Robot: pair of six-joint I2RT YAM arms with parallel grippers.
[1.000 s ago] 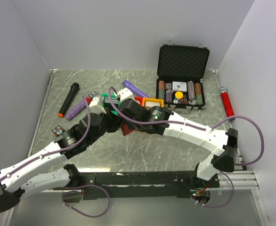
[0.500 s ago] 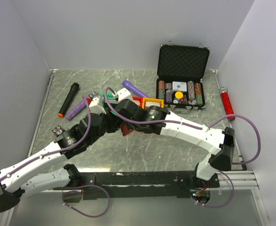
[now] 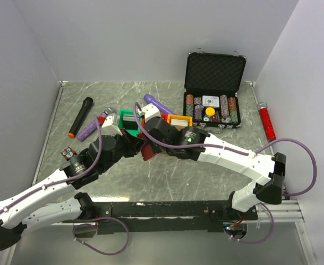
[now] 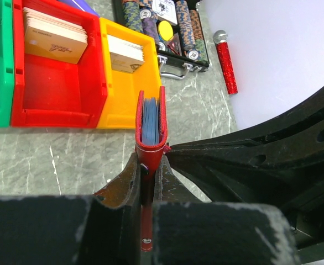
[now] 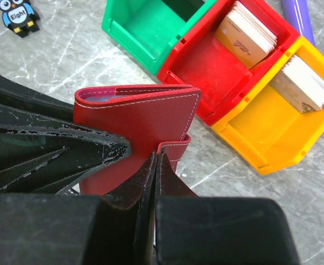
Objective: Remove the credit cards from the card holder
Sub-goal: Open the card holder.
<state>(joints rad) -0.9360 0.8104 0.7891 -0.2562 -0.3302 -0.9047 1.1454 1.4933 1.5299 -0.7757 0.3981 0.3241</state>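
Left pincer (image 4: 149, 172) is clamped on the card holder (image 5: 145, 118), holding it on edge just on the near side of the red bin (image 5: 203, 74), while the right pincer (image 5: 155, 163) is pressed together on its snap tab (image 5: 174, 150). By my judgement the task is at its opening step: the holder is folded shut, its pale blue sleeves (image 4: 151, 118) show only edge-on, and no card is out, so opening the holder and drawing the cards remain.
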